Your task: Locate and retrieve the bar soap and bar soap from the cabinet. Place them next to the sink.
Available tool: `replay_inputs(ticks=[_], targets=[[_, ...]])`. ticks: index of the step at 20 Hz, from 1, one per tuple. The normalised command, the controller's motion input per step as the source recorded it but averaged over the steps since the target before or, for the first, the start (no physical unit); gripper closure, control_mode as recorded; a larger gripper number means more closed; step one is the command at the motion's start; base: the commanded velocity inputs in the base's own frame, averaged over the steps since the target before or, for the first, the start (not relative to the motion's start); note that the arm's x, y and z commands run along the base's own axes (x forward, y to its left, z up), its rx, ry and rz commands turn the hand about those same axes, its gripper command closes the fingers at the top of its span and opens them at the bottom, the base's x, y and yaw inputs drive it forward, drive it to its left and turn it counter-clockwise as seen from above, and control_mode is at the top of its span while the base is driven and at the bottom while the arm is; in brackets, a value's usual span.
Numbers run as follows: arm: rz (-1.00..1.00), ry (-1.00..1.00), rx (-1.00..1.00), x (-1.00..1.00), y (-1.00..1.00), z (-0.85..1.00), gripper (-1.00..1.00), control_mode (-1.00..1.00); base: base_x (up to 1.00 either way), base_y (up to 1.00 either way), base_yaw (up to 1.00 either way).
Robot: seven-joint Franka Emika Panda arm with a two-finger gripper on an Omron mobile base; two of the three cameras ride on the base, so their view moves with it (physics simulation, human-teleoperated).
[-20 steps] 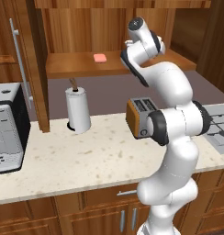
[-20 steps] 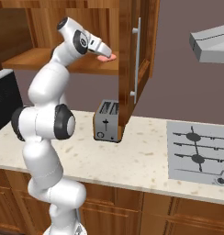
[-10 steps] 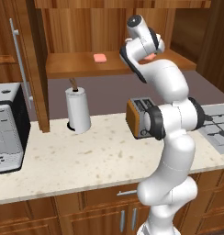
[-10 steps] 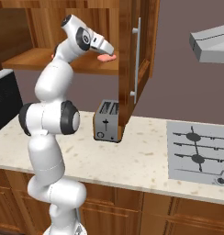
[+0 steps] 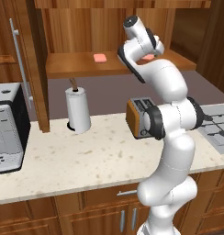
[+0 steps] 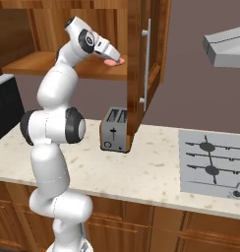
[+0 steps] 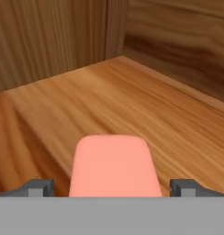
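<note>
Bar soap (image 7: 114, 165) lies on the cabinet shelf (image 7: 132, 110) between our end effector (image 7: 113, 187) fingertips; jaws spread wide, contact unclear. Second bar soap (image 5: 100, 58) sits well apart.

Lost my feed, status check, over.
Gripper open, straddling one bar soap on the cabinet shelf. Second bar soap further left. Nothing blocking.
</note>
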Motion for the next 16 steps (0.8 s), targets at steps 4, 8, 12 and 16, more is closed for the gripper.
replay_inputs(ticks=[4, 8, 12, 16], targets=[[-0.01, 0.02, 0.01, -0.02, -0.15, -0.32, -1.0, -1.0, 0.0, 0.0, 0.0], [0.03, 0.0, 0.05, 0.0, -0.13, -0.25, -1.0, -1.0, 0.0, 0.0, 0.0], [0.02, 0.0, 0.06, 0.0, -0.01, -0.17, -1.0, -1.0, 0.0, 0.0, 0.0], [0.0, -0.05, 0.08, 0.0, 0.0, -0.1, 1.0, -1.0, 0.0, 0.0, 0.0]])
